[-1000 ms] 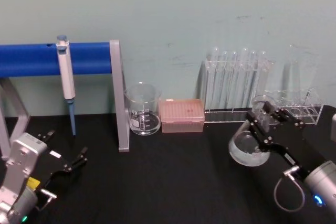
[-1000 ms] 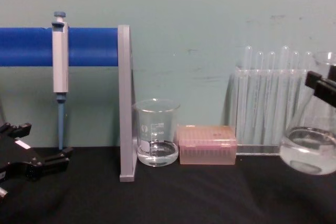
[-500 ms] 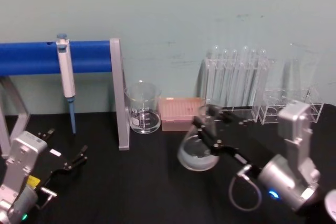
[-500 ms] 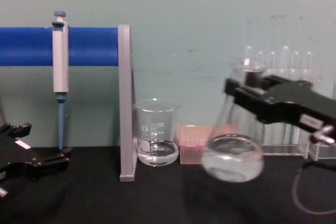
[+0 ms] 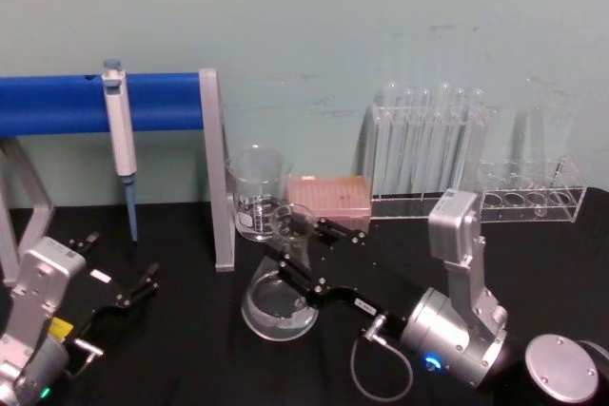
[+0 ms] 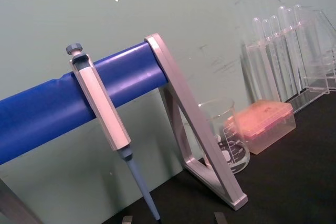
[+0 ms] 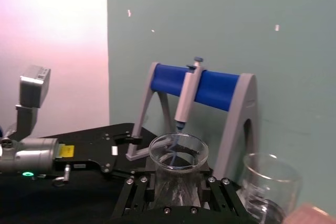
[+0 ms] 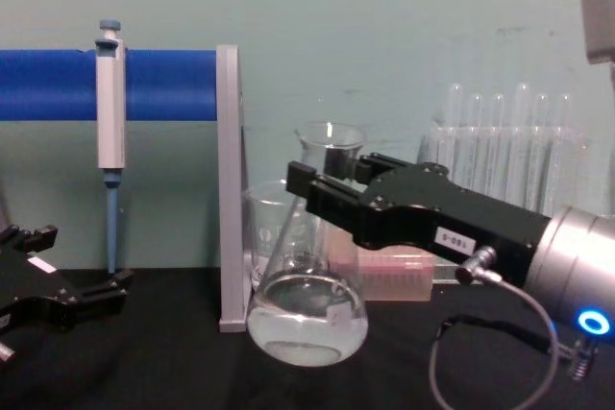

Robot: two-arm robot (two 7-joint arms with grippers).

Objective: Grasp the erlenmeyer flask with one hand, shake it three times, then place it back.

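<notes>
- The right claw (image 5: 290,240) is clamped on the neck of the erlenmeyer flask (image 5: 278,303), one finger on each side just under the flared rim.
- The flask sits in front of the glass beaker (image 5: 258,195), on the robot's side of it and close by. In the chest view the erlenmeyer flask (image 8: 307,319) partly overlaps the beaker.
- A little clear liquid lies in the flask's wide base. I cannot tell whether the base touches the black surface (image 5: 190,349).
- The right arm reaches in from the right of the beaker, its silver-grey wrist low over the surface.
- The left claw (image 5: 124,265) is parked well to the left of the beaker, fingers spread wide and holding nothing.
- A pipette (image 5: 119,140) hangs on the blue bar (image 5: 57,106) left of the beaker.
- A pink tip box (image 5: 328,204) stands just right of the beaker, and the test tubes (image 5: 428,145) are farther right.
</notes>
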